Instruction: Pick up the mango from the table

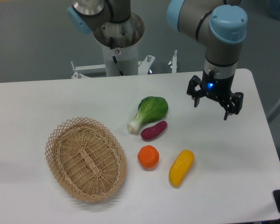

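Tool (210,109) hangs from the arm's wrist over the right rear part of the surface (46,98), fingers pointing down and spread apart, nothing between them. A small blue light shows on the tool body just above the fingers. Tips appear to be above the white top, not touching it, though the exact clearance cannot be told.

Mango (181,167) lies on the surface toward the front, in front of and a little left of the tool, well apart from it. Long, yellow, shading to orange at the upper end, lying at a slant with that end pointing back and right. Free on all sides.

Orange round fruit (148,157) sits just left of the mango, near but not touching. Behind that, a small purple oblong vegetable (154,130), slanted, its left end near the stalk of a leafy green vegetable (148,113) with a white base pointing front-left.

Oval wicker basket (86,158) at the left front, slightly tilted, nothing inside.
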Controlling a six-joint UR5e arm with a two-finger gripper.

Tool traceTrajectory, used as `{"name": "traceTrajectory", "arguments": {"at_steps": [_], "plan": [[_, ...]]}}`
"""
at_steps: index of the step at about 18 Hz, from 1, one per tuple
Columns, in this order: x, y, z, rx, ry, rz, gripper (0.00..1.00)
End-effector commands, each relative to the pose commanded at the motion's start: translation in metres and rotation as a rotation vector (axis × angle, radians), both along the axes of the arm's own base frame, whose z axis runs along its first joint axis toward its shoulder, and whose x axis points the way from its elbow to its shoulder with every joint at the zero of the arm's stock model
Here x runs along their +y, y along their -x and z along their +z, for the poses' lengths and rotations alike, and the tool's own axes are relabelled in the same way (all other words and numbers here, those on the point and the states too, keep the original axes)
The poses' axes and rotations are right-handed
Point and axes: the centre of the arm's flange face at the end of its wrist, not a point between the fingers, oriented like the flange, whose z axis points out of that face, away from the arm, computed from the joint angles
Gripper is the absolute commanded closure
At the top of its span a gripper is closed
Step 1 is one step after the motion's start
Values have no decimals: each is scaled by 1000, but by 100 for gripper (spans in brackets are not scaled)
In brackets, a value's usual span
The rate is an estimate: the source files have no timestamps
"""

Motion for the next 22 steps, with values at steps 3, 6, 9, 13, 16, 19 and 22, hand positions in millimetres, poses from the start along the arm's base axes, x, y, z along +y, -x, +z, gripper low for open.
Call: {"name": "traceTrajectory", "arguments": {"at_steps": [3,6,9,13,16,19,22], "plan": [[4,4,-4,-4,5,-1,0],[5,5,-2,-5,-6,-3,0],[4,6,-1,-3,-9,-2,0],[8,9,-8,-9,-8,-4,0],[13,20,-19,11,-22,-6,0],[18,27,-35,6,-22,-7,0],[25,37,-57,11,-36,8,0]]}}
